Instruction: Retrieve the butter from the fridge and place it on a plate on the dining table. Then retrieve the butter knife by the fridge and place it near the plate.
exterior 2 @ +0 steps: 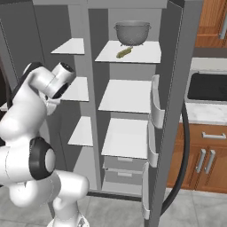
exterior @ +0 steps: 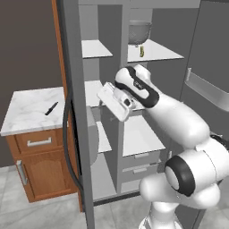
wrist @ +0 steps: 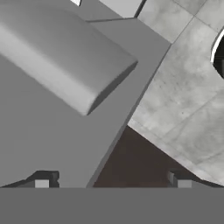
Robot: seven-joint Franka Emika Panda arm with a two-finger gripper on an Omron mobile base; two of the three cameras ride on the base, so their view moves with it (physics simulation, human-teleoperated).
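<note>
Butter [exterior 2: 124, 52] before colander [exterior 2: 132, 33], top shelf [exterior 2: 142, 54]

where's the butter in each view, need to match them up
left base view: the butter is top centre, on the fridge's top right shelf, under the colander.
right base view: the butter is upper centre, on the same shelf, before the colander.
hand view: not in it.
shared landmark: the colander.

Butter [exterior 2: 124, 52] on top fridge [exterior 2: 128, 111] shelf before colander [exterior 2: 132, 33]; butter knife [exterior: 51, 108] on cabinet [exterior: 33, 147] leftward.
</note>
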